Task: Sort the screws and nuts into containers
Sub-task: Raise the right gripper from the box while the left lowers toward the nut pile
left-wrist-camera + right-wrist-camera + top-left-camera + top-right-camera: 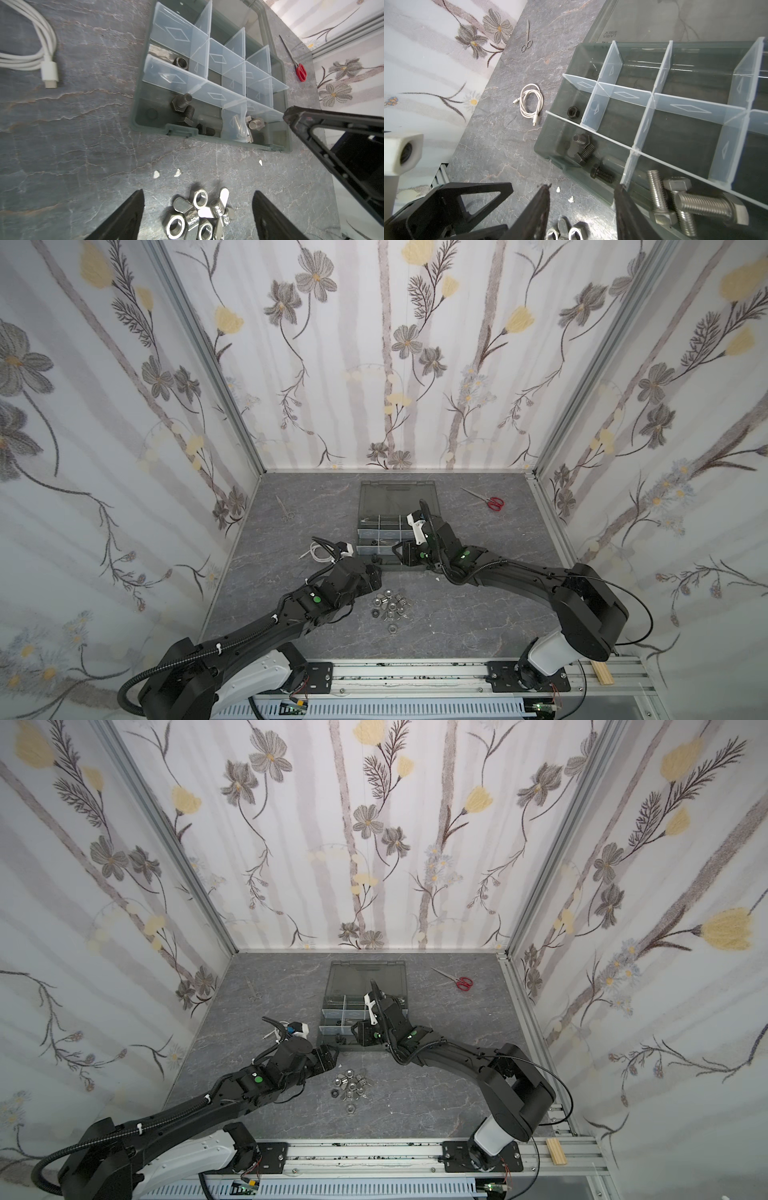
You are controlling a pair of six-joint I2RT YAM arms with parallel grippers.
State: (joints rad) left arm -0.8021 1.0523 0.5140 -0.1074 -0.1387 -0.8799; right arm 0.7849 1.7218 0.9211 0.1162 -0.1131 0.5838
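Nuts (pixel 388 605) before the organizer (pixel 390 499); cable (pixel 316 551) left, scissors (pixel 492 502) right.

**Odds and Ends on the Grey Desk**

A grey, marble-patterned desk (pixel 478 614) carried several stray things. Red-handled scissors (pixel 491 502) lay near its far right corner. Small all-metal scissors (pixel 286 510) lay near the left wall, well apart from the red pair. A coiled white cable (pixel 529 104) rested nearer the front than the metal scissors. A few white flecks (pixel 156 174) dotted the surface. Floral wallpaper (pixel 374 344) covered three walls. A pale wooden block (pixel 600 673) sat on the front metal rail (pixel 415 668).
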